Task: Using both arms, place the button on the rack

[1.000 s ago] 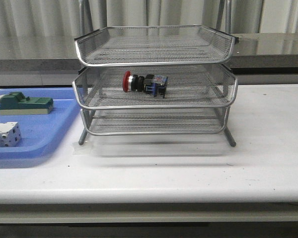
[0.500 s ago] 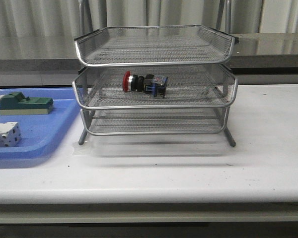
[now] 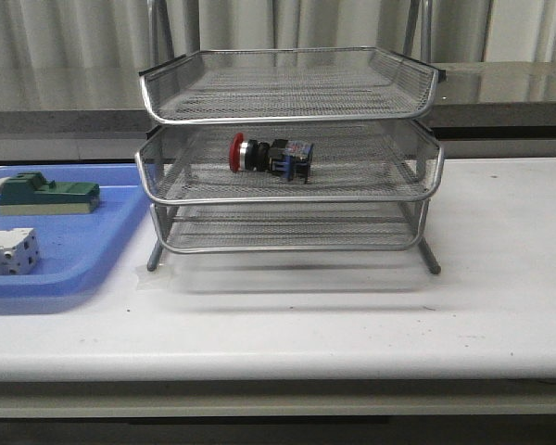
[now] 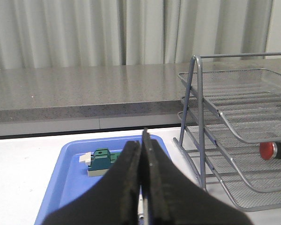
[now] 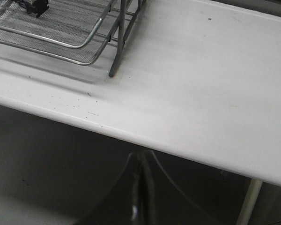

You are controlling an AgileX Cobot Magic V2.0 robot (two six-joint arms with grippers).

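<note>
The button [image 3: 270, 156], red cap to the left and blue block to the right, lies on its side in the middle tier of the silver wire rack [image 3: 287, 197]. Its red cap [image 4: 268, 150] shows in the left wrist view, and its dark rear end [image 5: 36, 6] in the right wrist view. My left gripper [image 4: 141, 140] is shut and empty, held back from the blue tray. My right gripper [image 5: 141, 161] is shut and empty, out past the table's front edge, well away from the rack [image 5: 61, 28]. Neither arm appears in the front view.
A flat blue tray [image 3: 83, 260] lies left of the rack and holds a green-topped block [image 3: 44, 194] and a white terminal block [image 3: 7, 252]. The white table [image 3: 500, 278] runs right of the rack. A grey counter and curtains stand behind.
</note>
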